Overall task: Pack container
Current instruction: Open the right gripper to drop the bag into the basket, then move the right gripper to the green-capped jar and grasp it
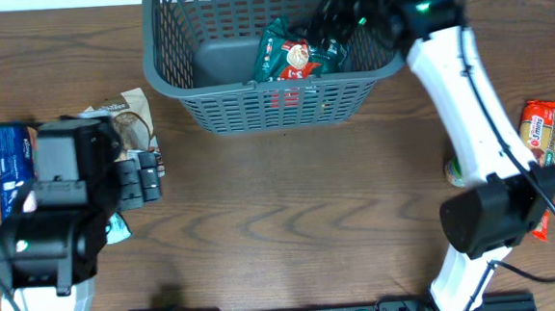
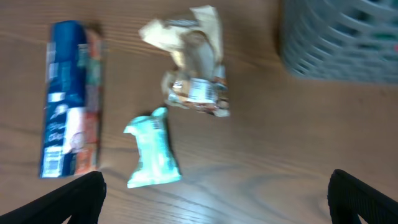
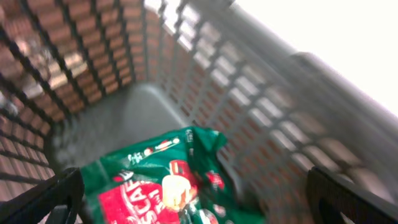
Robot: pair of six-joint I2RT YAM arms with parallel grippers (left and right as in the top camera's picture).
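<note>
From overhead, the container (image 1: 187, 93) sits at the table's (image 1: 290, 203) 12 o'clock, the right gripper (image 1: 332, 22) over a green packet (image 1: 291, 56) inside it. The left wrist view shows the left gripper (image 2: 214, 186) released, with a beige wrapper (image 2: 193, 68) at 12 o'clock and a blue packet (image 2: 65, 99) at 9. The right wrist view shows that pincer released too, the green packet lying loose at 6 o'clock.
</note>
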